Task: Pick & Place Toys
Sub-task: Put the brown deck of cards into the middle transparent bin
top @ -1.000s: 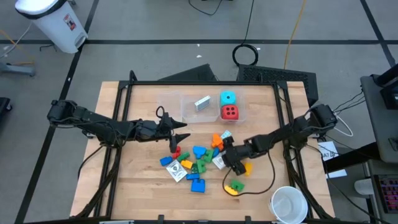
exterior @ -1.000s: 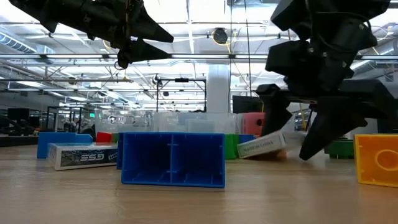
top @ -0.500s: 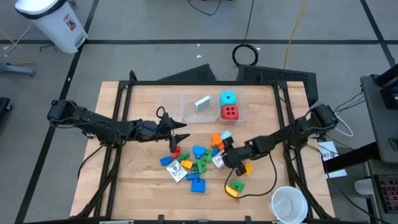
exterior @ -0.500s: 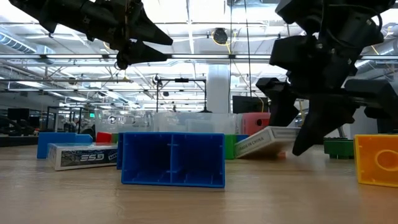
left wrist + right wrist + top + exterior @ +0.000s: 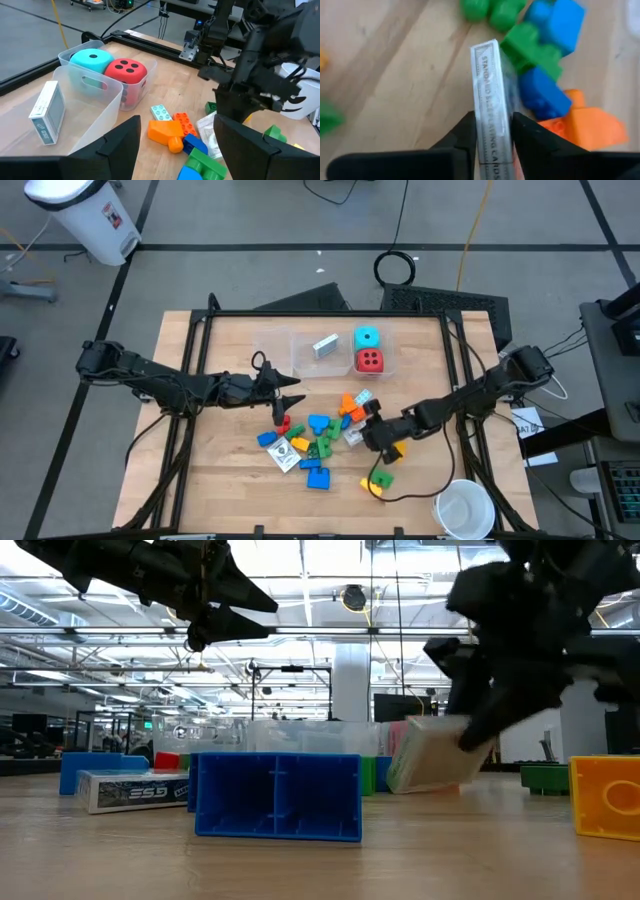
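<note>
While the right arm reaches low from the bench's right edge toward the toy pile, its right hand (image 5: 372,436) sits at the pile's right side with its fingers (image 5: 470,137) pinched on the long faces of a small white card box with grey lettering (image 5: 491,95). That box stands on edge, tilted in the low view, its lower corner at or just above the wooden bench (image 5: 230,470); I cannot tell whether it touches. Just beside it lie green bricks (image 5: 532,47), blue bricks (image 5: 542,95) and an orange brick (image 5: 587,122). A yellow brick (image 5: 396,449) lies close by the hand, and another green brick (image 5: 382,478) sits nearer the bench's front. The left arm hangs over the bench's left half, its left hand (image 5: 290,391) spread open and empty above the pile's left edge. In the clear plastic bins (image 5: 277,352) sit a second white card box (image 5: 325,346), a cyan dotted die (image 5: 367,338) and a red dotted die (image 5: 369,361).
</note>
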